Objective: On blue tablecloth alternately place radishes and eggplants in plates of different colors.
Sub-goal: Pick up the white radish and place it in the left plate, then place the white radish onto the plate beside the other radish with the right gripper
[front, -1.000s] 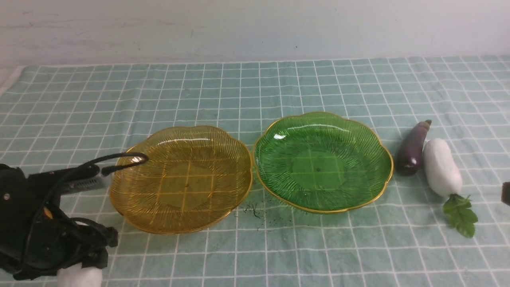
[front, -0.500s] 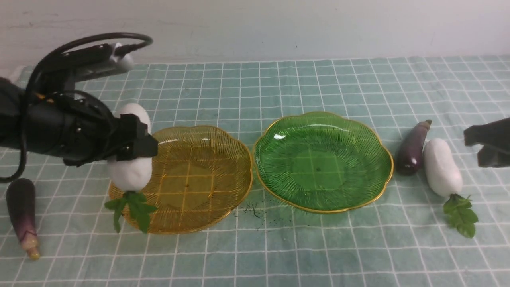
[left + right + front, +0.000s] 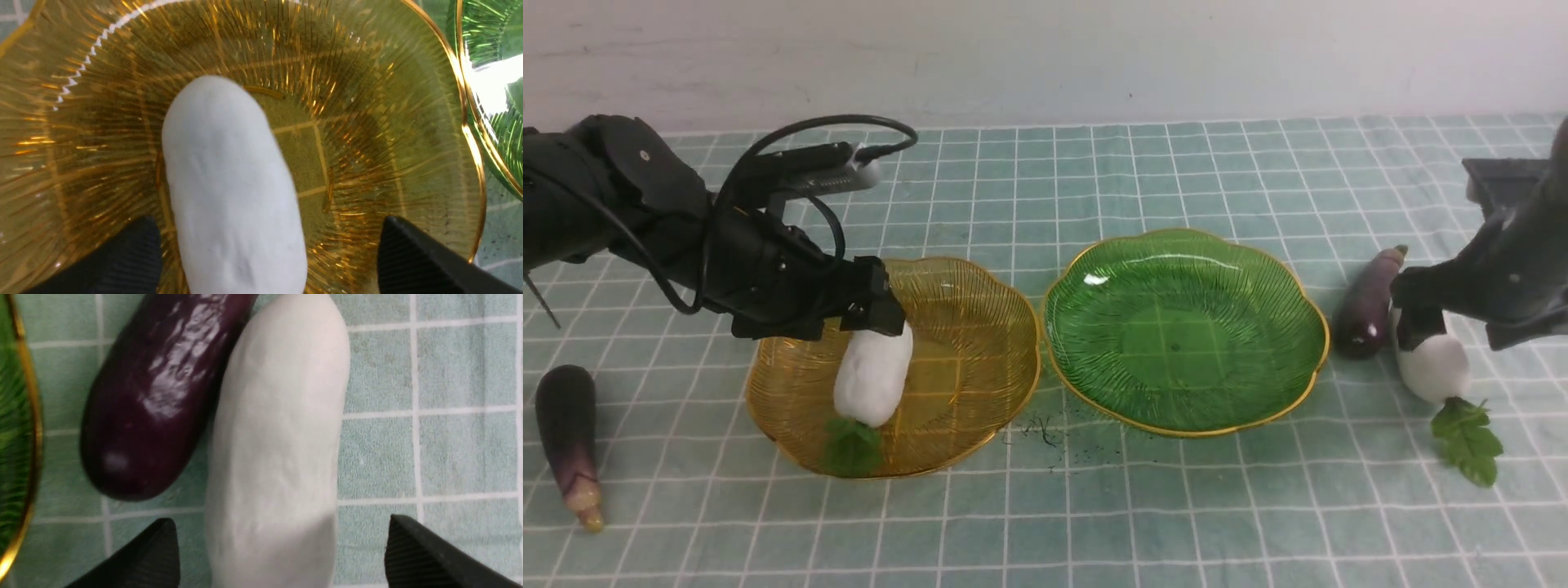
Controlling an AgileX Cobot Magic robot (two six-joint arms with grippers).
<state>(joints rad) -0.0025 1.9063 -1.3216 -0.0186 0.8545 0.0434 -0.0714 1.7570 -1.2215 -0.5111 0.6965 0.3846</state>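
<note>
The blue tablecloth carries an amber plate and, at its 3 o'clock, a green plate, which is bare. I'd call it a quarter done. A smooth white leafy radish lies in the amber plate, with the left gripper over it, jaws spread and gripping nothing. At the green plate's 3 o'clock a glossy purple eggplant touches the second radish. The right gripper straddles that one, jaws wide. The other eggplant waits at the amber plate's 8 o'clock.

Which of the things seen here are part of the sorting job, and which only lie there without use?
Part of the job: blue tablecloth, amber plate, green plate, left radish, right radish, left eggplant, right eggplant.
Only lying there: dark specks between the plates.
</note>
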